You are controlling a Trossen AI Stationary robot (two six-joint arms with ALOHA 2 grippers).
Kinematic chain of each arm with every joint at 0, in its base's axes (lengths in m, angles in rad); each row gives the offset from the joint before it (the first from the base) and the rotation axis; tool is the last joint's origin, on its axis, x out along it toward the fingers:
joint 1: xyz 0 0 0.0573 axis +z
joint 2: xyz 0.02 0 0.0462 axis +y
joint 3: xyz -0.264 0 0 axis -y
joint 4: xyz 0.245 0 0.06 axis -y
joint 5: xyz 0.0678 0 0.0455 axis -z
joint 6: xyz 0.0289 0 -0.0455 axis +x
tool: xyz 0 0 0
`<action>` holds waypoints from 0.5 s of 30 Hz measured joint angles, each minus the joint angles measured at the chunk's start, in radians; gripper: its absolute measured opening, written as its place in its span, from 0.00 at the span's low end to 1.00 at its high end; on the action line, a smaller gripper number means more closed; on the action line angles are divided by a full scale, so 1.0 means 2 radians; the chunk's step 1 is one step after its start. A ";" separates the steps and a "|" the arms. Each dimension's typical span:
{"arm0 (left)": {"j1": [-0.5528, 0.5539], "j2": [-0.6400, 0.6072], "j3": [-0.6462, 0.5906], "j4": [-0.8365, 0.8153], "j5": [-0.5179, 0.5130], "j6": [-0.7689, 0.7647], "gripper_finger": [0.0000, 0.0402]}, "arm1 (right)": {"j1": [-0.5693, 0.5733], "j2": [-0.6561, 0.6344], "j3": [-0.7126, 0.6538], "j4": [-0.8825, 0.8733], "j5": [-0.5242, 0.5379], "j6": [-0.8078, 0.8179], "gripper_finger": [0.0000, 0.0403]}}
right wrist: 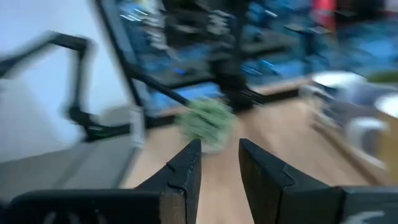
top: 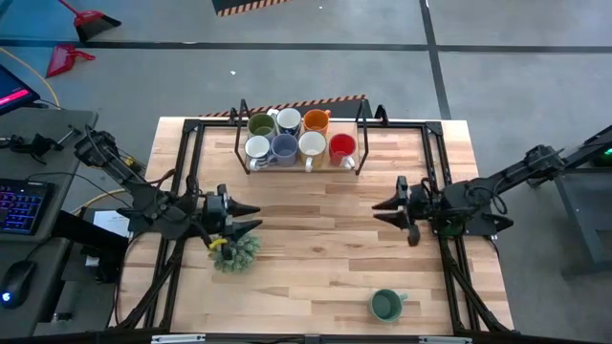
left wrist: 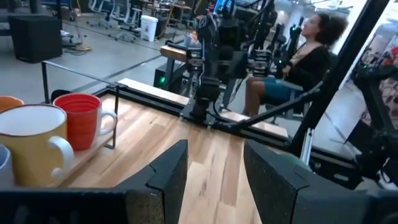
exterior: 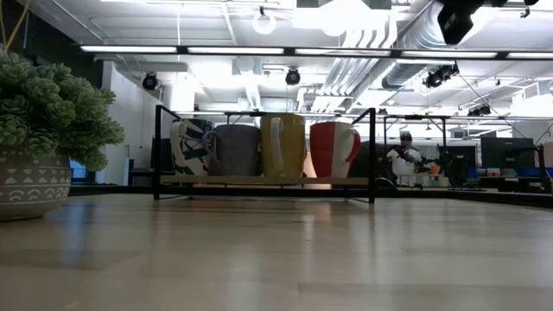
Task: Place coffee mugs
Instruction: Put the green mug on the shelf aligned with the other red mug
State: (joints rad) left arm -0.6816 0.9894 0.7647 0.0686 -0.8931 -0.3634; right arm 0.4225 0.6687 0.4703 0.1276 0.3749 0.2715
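- Right now seven round ceramic coffee mugs (top: 298, 135) sit in two rows inside a black wire rack (top: 239, 129) at the far edge of the pale wooden worktop (top: 316, 248).
- An eighth, dark green ceramic mug (top: 386, 306) stands alone near the front edge, well apart from both arms.
- Left end effector (top: 251, 217) hovers beside a bushy green potted plant (top: 235, 251), fingers spread, empty.
- Right end effector (top: 380, 211) faces it across the middle, fingers parted, holding nothing; the rack lies beyond both.
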 joint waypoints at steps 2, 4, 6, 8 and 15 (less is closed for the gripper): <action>0.014 0.000 0.000 0.008 0.017 0.000 0.36 | 0.000 -0.011 -0.021 0.045 -0.038 -0.016 0.23; 0.030 0.001 0.000 0.016 0.032 0.000 0.36 | 0.000 -0.020 -0.032 0.064 -0.063 -0.023 0.23; 0.045 0.006 0.000 0.025 0.042 0.000 0.36 | 0.000 -0.025 -0.034 0.062 -0.067 -0.021 0.23; 0.057 0.012 0.000 0.032 0.044 0.000 0.36 | -0.001 -0.027 -0.034 0.059 -0.066 -0.021 0.23; 0.084 0.026 0.000 0.032 0.044 0.000 0.36 | -0.001 -0.027 -0.034 0.049 -0.043 -0.052 0.23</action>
State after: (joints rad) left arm -0.5140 1.0406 0.7643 0.1328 -0.8054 -0.3634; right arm 0.4210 0.6144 0.4015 0.2251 0.2884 0.1683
